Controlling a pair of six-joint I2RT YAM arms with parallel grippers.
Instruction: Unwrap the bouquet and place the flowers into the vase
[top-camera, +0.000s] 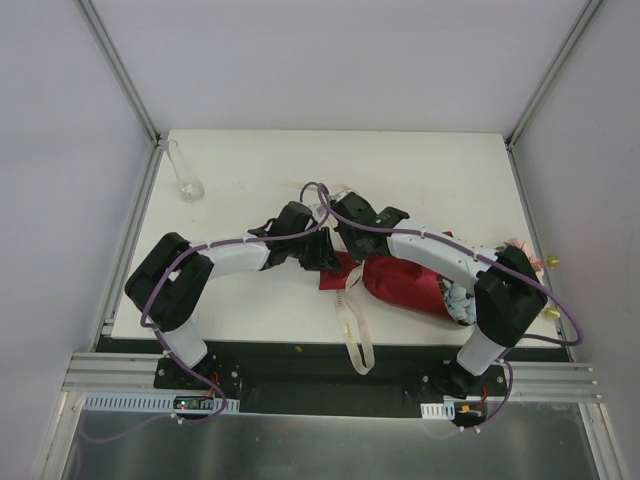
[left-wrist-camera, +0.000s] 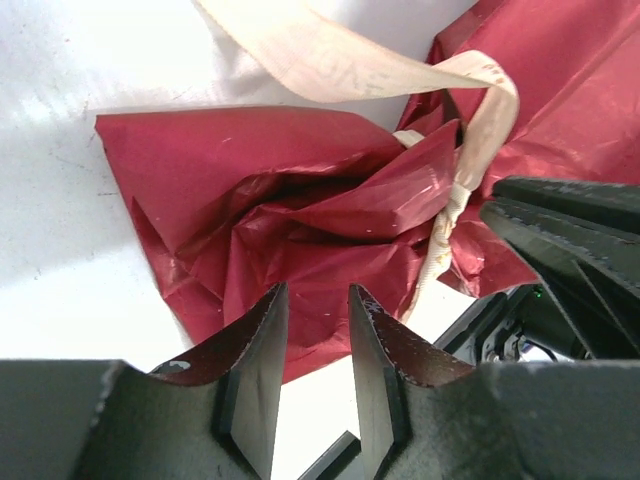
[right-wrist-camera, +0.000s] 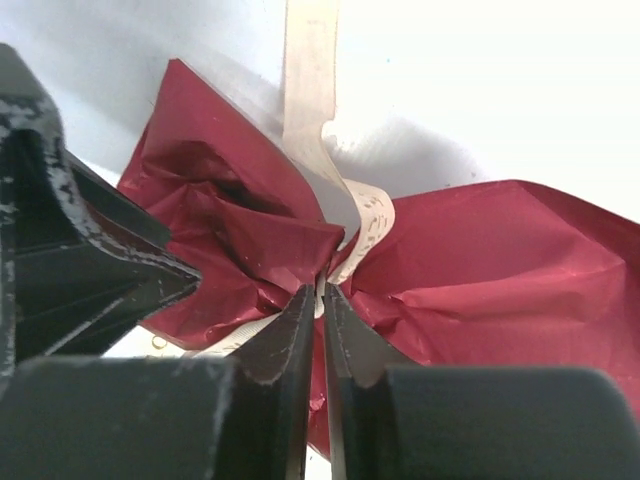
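The bouquet (top-camera: 400, 290) lies just beyond both jaw tips; I judge its wrapping light, soft and crinkly. The left gripper (left-wrist-camera: 318, 300) stands narrowly parted and empty. The right gripper (right-wrist-camera: 322, 292) is nearly closed at the ribbon (right-wrist-camera: 308, 90), where I would take hold, but I cannot tell whether it grips.

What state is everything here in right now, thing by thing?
Bouquet: wrapped, lying on its side.
Ribbon: tied round it, tails loose.
Vase: standing, empty.
Left gripper: open, holding nothing.
Right gripper: nearly shut at the ribbon; grip unclear.
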